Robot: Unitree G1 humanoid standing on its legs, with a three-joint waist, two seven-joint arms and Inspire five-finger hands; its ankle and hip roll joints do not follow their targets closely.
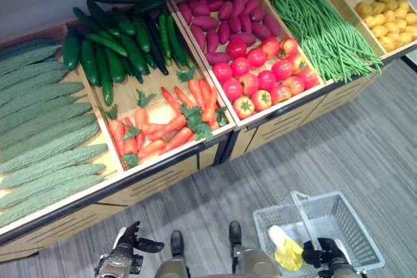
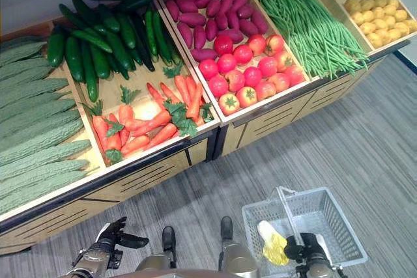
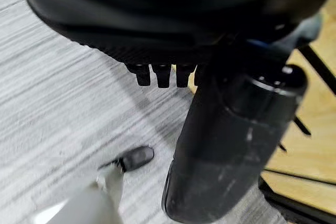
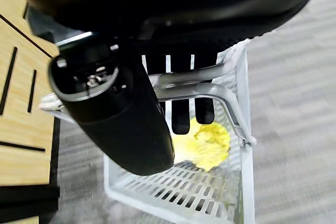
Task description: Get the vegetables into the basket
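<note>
A light grey plastic basket (image 1: 355, 229) hangs low over the floor at the right, with a pale yellow leafy vegetable (image 1: 285, 249) lying in it. My right hand (image 1: 326, 252) is shut on the basket's metal handle (image 4: 210, 90); the fingers (image 4: 180, 119) curl over it above the vegetable (image 4: 207, 140). At the lower left my left hand (image 1: 128, 244) hangs open and holds nothing, with its thumb (image 3: 231, 145) sticking out. The wooden display stand ahead holds carrots (image 1: 163, 125), cucumbers (image 1: 117, 47), tomatoes (image 1: 260, 76) and bitter gourds (image 1: 45, 128).
Farther back on the stand lie purple sweet potatoes (image 1: 221, 17), long green beans (image 1: 319, 24) and small yellow potatoes (image 1: 388, 14). The stand's slatted wooden front (image 1: 156, 180) runs across my path. Grey striped floor (image 1: 326, 154) lies between me and it.
</note>
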